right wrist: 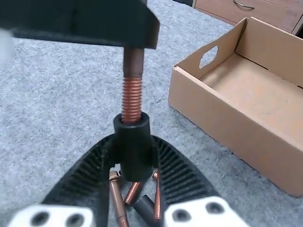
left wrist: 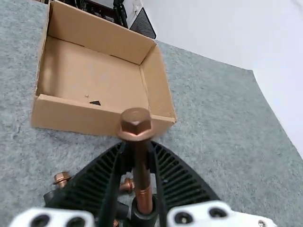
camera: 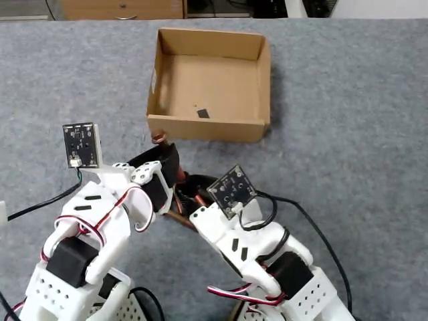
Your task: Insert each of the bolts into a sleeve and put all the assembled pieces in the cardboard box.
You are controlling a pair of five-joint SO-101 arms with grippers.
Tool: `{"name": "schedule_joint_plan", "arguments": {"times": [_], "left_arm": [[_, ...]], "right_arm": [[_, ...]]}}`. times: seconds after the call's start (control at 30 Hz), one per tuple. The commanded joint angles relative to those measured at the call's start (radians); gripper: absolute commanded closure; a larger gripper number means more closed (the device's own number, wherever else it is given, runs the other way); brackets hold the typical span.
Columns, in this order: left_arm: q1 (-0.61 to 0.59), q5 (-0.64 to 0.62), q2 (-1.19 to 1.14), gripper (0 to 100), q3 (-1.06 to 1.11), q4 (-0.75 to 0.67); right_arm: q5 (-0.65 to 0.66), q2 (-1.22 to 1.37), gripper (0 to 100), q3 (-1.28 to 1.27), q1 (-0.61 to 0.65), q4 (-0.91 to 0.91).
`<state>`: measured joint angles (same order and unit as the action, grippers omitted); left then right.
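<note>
The left gripper is clamped on one copper bolt. The shaft runs straight down the slot between the jaws and the hex head stands clear past the tips. The right gripper is closed around one black sleeve, which is pinched upright between its ribbed fingers. The bolt's threaded end meets the sleeve's open mouth just beyond the right jaws, with threads showing above the rim, so it is only partly in.

One bolt is held and one sleeve is held. Under the right jaws, on the grey felt table, lie three loose bolts and at least two loose sleeves, bunched close together.

The bolts are copper-coloured metal with a smooth upper shank, fine threads lower down and a flanged hex head. The sleeves are matte black, short and cylindrical. The jaws are black plastic with a fan of ribs, set on white bodies.

There is one cardboard box, brown, open-topped and rectangular, with an oval hand-hole cut in one wall. It stands just ahead of both sets of jaws, with a small dark scrap on its floor.
</note>
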<state>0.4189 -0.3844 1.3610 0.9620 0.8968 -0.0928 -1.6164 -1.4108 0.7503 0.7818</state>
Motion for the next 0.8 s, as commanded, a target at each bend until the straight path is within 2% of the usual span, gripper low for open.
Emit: {"name": "schedule_joint_plan", "arguments": {"times": [0.0,0.2,0.4,0.63,0.77], "left_arm": [[0.008,-0.003,0.010,98,-0.018,0.043],[0.034,0.011,0.010,98,-0.057,0.123],[0.083,0.163,0.010,98,-0.054,0.121],[0.086,0.170,0.010,97,-0.046,0.124],[0.086,0.164,0.010,85,-0.035,0.124]], "right_arm": [[-0.005,-0.018,99.8,0.058,-0.022,-0.014],[-0.005,-0.018,99.8,0.047,-0.022,-0.008],[-0.005,-0.018,99.8,0.045,-0.021,-0.005],[-0.005,-0.018,99.8,0.045,-0.019,0.025],[-0.003,-0.018,99.8,0.045,-0.018,0.026]]}}
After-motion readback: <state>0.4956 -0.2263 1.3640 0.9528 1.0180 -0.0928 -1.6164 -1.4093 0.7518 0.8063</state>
